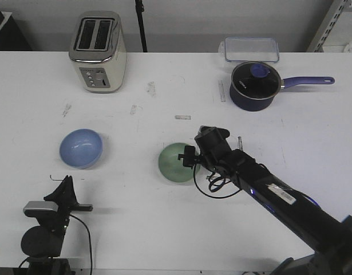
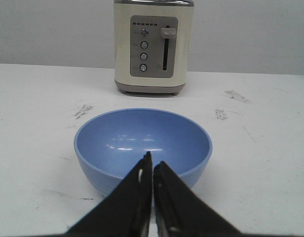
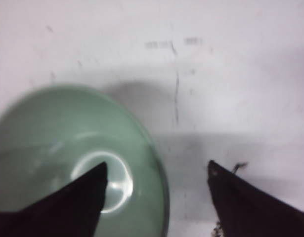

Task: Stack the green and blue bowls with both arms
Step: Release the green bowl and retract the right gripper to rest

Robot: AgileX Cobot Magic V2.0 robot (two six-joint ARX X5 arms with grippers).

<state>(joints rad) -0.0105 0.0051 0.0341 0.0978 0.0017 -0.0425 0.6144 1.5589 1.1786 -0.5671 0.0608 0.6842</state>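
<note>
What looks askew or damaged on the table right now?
Nothing is spilled or broken. The pale green glossy bowl sits upright under the open right gripper, one finger over its inside, one outside the rim. The light blue bowl sits upright. Dark scuffs mark the white table.

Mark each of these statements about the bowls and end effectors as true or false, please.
1. The green bowl sits inside the blue bowl. False: they stand apart on the table.
2. The right end effector is open, straddling the green bowl's rim. True.
3. The left end effector is shut. True.
4. The left end effector grips the blue bowl. False: it is short of it, holding nothing.
5. The toaster stands behind the blue bowl. True.
</note>
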